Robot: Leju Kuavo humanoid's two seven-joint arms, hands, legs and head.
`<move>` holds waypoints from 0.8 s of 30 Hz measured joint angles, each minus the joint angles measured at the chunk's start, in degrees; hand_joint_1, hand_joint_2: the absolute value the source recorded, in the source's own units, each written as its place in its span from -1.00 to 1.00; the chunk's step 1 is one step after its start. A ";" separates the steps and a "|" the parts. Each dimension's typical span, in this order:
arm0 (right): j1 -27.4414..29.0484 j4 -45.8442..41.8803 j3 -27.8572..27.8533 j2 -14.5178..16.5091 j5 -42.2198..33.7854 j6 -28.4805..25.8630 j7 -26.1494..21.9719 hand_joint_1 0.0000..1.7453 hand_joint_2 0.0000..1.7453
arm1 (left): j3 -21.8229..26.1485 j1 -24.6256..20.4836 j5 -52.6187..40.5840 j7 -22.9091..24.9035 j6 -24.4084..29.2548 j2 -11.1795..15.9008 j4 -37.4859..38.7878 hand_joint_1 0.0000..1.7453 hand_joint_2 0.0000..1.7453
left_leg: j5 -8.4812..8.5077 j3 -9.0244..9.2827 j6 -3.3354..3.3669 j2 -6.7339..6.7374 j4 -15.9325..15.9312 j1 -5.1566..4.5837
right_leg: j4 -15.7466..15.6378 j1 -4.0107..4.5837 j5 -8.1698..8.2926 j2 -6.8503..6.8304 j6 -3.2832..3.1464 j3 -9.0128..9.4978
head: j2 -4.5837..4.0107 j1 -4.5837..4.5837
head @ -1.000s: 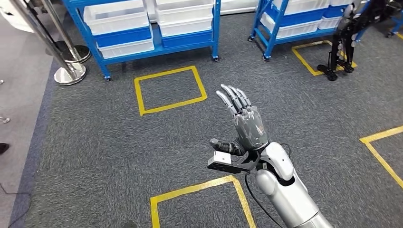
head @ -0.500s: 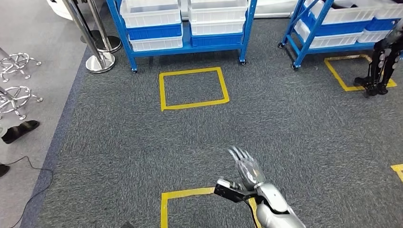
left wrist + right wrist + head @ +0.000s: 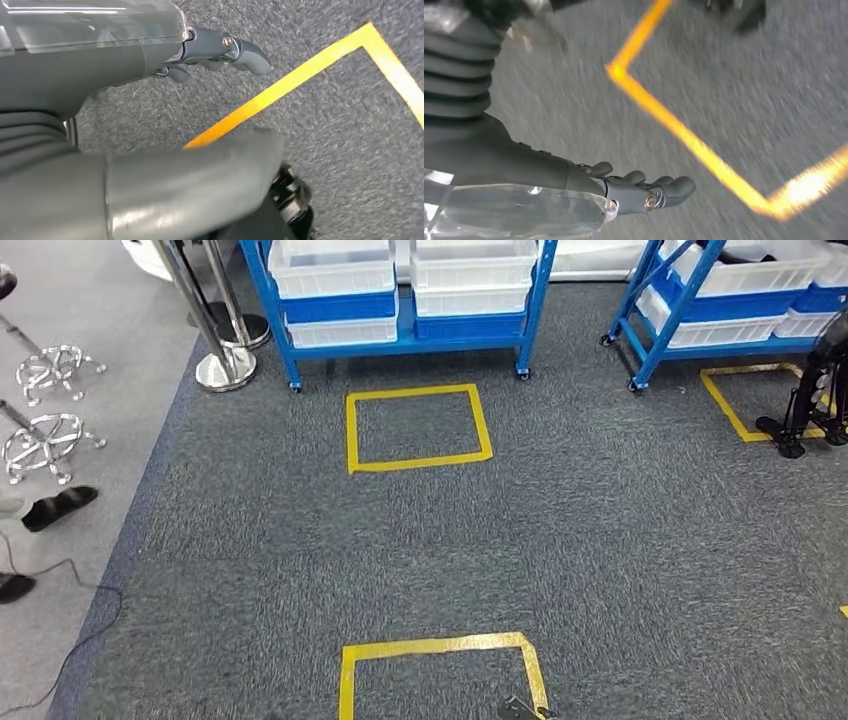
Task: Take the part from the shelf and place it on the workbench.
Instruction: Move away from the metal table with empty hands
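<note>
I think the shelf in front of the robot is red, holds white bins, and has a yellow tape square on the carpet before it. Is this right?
Not quite: the shelf is blue, not red, as the head view shows. It does hold white bins, and a yellow tape square lies on the carpet before it.

You're in a workshop or warehouse test floor: blue wheeled shelves (image 3: pixel 400 335) stacked with white bins (image 3: pixel 330 265), yellow taped squares (image 3: pixel 418 428) on grey carpet (image 3: pixel 300 570), chrome barrier posts (image 3: pixel 222 365).

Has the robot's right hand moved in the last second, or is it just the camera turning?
Yes. A second ago it was raised, well beyond the near yellow floor square; now it has dropped below that square's tape, and the right hand hangs over the carpet.
</note>
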 joint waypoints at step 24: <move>9.43 4.10 -15.64 0.83 -19.30 5.95 0.36 -1.00 -1.00 | -3.07 6.64 15.89 7.11 0.77 0.58 -1.39 -1.00 -1.00 | -9.36 -5.53 -1.98 -0.71 15.92 0.97 | -0.02 -0.52 -0.43 1.22 -0.56 0.60 | 0.00 0.01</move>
